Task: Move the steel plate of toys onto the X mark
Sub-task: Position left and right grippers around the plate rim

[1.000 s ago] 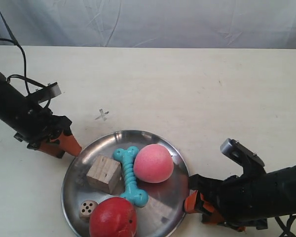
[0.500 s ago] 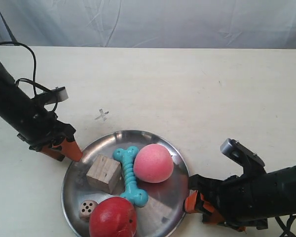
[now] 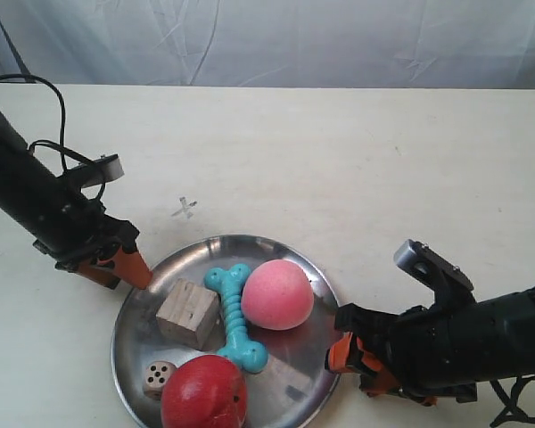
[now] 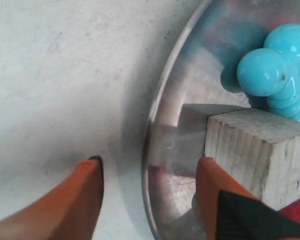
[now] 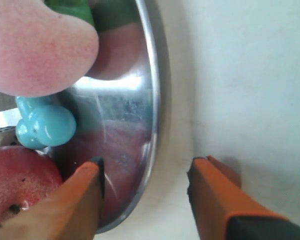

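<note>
Plate sits with its rim between the spread fingers of my left gripper and right gripper, neither clamped. If one grips shallow or lifts unevenly, I expect a tilt and toys rolling out.

red ball and near rim of steel plate running off the exterior view, pips on die showing too small to count, my left wrist view cropping wooden cube and teal bone, my right cropping pink ball
</note>
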Controlling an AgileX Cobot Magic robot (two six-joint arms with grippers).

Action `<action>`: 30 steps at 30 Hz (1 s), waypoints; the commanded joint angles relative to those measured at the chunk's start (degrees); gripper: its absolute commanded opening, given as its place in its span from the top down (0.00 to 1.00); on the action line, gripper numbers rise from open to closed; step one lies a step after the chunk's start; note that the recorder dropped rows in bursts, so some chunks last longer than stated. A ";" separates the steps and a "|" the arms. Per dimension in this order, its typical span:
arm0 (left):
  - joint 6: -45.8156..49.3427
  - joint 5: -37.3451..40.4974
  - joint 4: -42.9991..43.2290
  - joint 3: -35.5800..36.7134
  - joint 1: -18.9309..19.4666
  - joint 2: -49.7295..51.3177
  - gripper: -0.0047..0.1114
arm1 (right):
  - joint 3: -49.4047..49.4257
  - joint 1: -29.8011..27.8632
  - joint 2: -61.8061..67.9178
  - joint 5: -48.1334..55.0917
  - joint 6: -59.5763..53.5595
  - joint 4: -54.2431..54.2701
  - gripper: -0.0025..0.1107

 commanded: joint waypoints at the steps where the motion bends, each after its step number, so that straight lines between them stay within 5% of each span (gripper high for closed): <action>1: -0.17 -0.27 -0.37 -0.05 -0.30 -0.13 0.50 | -0.22 0.14 0.07 -0.02 -0.30 0.33 0.53; 30: -1.44 -2.73 -1.07 -0.05 -0.30 -0.13 0.50 | -0.22 0.14 0.07 -1.48 -0.33 0.33 0.53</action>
